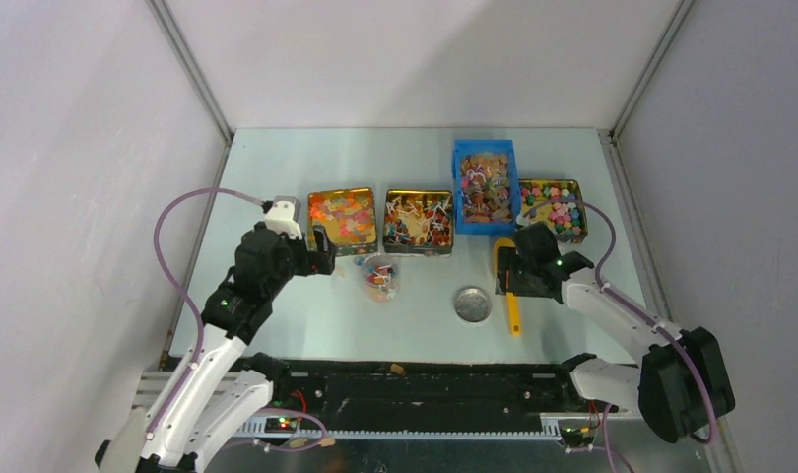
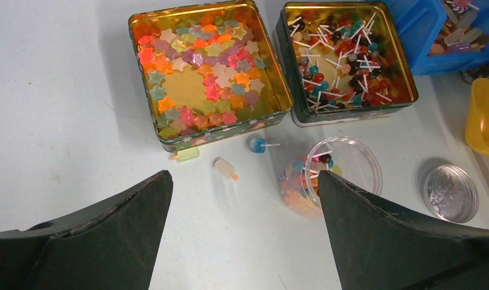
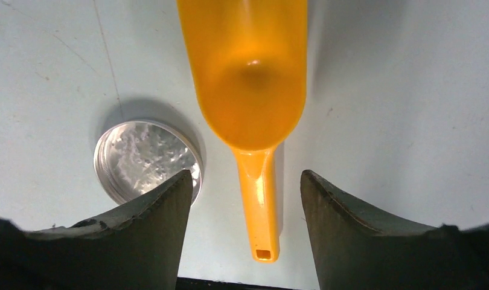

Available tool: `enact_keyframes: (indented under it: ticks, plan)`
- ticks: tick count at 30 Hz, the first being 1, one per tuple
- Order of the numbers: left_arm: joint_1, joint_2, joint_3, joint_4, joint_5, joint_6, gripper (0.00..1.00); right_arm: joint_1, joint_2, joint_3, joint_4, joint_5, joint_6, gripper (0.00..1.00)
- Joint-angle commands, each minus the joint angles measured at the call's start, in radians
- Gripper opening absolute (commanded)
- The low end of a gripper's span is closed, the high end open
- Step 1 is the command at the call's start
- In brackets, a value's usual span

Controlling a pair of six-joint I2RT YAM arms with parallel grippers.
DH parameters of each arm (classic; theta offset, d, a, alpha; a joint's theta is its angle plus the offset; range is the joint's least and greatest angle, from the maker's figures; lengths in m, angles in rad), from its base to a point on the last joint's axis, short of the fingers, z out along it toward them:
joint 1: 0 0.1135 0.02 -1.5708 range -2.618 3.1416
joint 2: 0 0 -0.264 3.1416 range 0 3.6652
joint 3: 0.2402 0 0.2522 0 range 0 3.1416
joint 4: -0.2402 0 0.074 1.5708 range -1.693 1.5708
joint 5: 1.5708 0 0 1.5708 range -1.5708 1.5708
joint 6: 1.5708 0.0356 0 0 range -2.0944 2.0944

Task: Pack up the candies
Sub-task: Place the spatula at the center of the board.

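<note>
Right wrist view: the right gripper (image 3: 245,176) stands part open astride the handle of the orange scoop (image 3: 254,90), with gaps on both sides, holding nothing. The scoop lies flat; the silver lid (image 3: 145,158) is just to its left. The left gripper (image 2: 245,175) is fully spread and empty, near the clear jar (image 2: 341,172). The candies (image 2: 206,78) fill the tins (image 2: 221,134) and blue bin (image 2: 423,30) along the far side; some sit in the jar and three lie loose beside it. Risk: closing off-centre on the slim handle could twist the scoop or skid it into the lid.
</note>
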Motion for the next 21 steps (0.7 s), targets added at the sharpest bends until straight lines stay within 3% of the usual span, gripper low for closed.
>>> enact_keyframes:
  ticks: [1,10,16,21]
  plan:
    - [-0.01,-0.012,0.02,0.014,-0.013,0.02,0.98,0.003,-0.051,0.004,-0.001,0.006,-0.006,0.7]
    - [-0.034,-0.02,0.021,0.005,-0.028,0.016,0.98,0.055,-0.142,0.017,-0.055,-0.038,0.003,0.72]
    - [-0.041,-0.018,0.021,0.005,-0.034,0.016,0.98,0.26,-0.124,0.106,-0.164,0.041,0.049,0.7]
    - [-0.042,-0.018,0.022,0.004,-0.04,0.019,0.98,0.427,-0.011,0.224,-0.209,0.089,0.105,0.68]
